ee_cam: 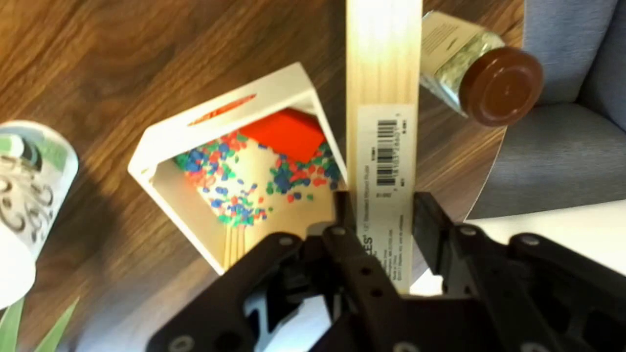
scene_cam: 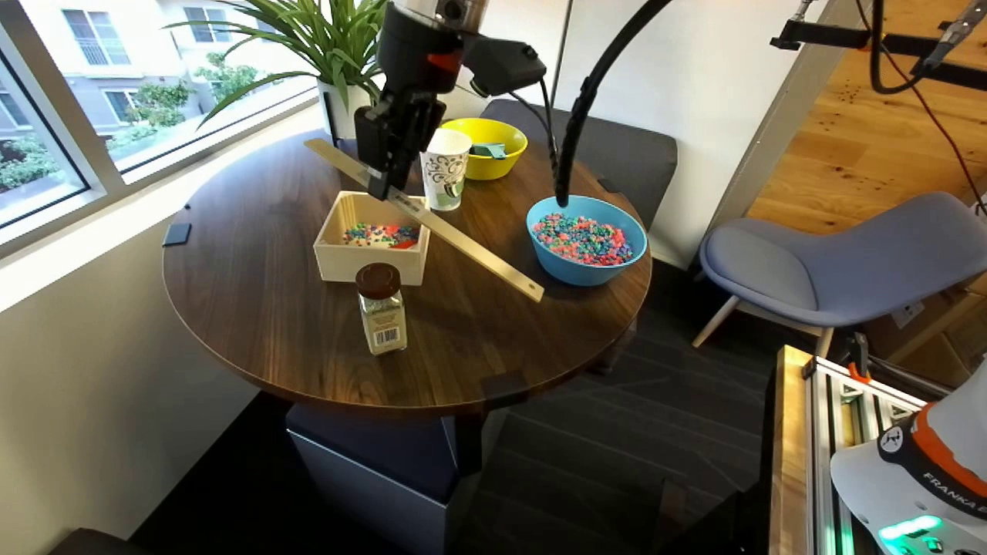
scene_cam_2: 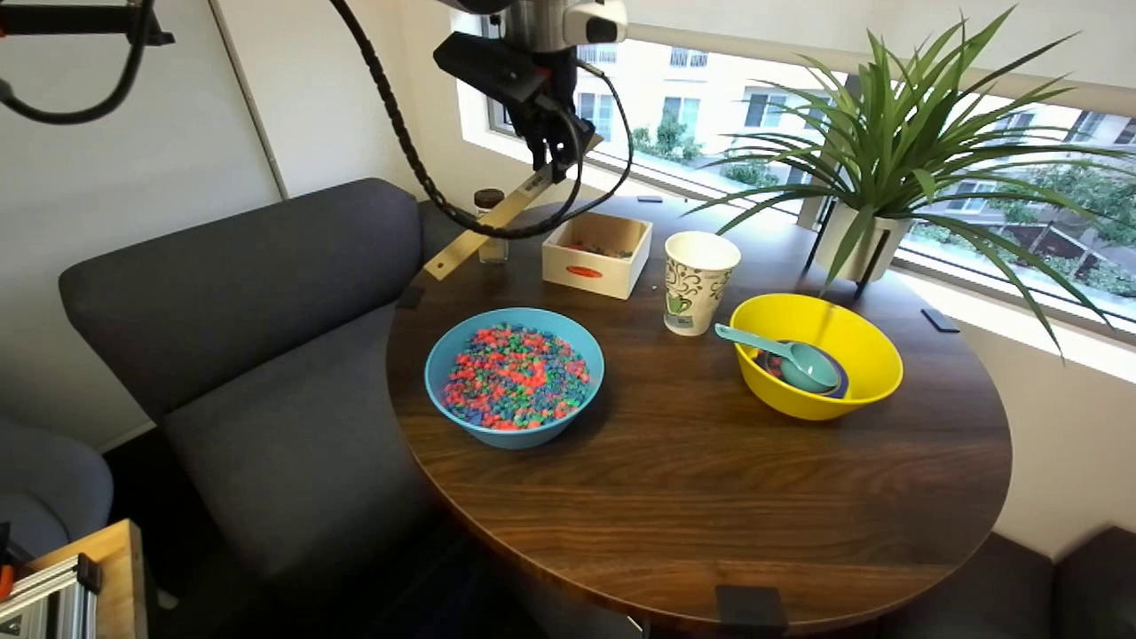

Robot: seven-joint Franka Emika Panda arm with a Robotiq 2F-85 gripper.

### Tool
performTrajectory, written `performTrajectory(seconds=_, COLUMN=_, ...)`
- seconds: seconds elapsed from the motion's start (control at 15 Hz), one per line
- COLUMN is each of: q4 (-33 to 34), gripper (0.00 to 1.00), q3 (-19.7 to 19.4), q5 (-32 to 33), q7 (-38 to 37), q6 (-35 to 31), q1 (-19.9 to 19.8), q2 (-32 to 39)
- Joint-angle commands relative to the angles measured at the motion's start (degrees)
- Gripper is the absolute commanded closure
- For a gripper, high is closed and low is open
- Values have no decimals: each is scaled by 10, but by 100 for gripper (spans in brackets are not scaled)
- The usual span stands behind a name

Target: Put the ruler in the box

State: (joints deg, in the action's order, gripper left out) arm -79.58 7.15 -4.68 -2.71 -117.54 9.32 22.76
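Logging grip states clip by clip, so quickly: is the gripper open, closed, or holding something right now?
Gripper: closed, holding the ruler by its long edges.

“FRANKA” [scene_cam: 953,493] on robot [scene_cam: 917,455], barcode [ee_cam: 386,152] on ruler [ee_cam: 384,63]

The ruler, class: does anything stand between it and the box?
Nothing visible: the hand grips the ruler, and in the wrist view the open-topped box shows close beside it, with the jar on the ruler's other side.
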Motion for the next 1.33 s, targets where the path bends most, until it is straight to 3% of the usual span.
performTrajectory(seconds=0.0, q4=127, gripper=90, q3=-4, q5=49, q7=50, q6=3, q1=10, q2=71)
performTrajectory(seconds=0.07, q4=59, gripper=65, q3=-1, q5=26, q7=32, q6=3, q1=2, q2=28)
performTrajectory(seconds=0.2, q4=95, gripper=65, q3=0, q5=36, q7=43, q6=0, q1=2, q2=49)
performTrajectory(seconds=0.27, q4=104, gripper=90, q3=0, q5=38, q7=45, q6=0, q1=3, q2=55)
performTrajectory(seconds=0.47, q4=118, gripper=90, q3=7, q5=45, q7=101, q6=-89, q1=2, q2=74)
performTrajectory(seconds=0.6, q4=141, gripper=90, q3=20, q5=37, q7=170, q6=-99, q1=-3, q2=86)
performTrajectory(seconds=1.13, q4=252, gripper=90, q3=55, q5=48, q7=400, q6=-16, q1=7, q2=138)
performTrajectory(seconds=1.2, q4=197, gripper=65, q3=46, q5=38, q7=354, q6=-40, q1=3, q2=102)
performTrajectory(seconds=1.27, q4=209, gripper=65, q3=49, q5=38, q7=373, q6=-36, q1=4, q2=109)
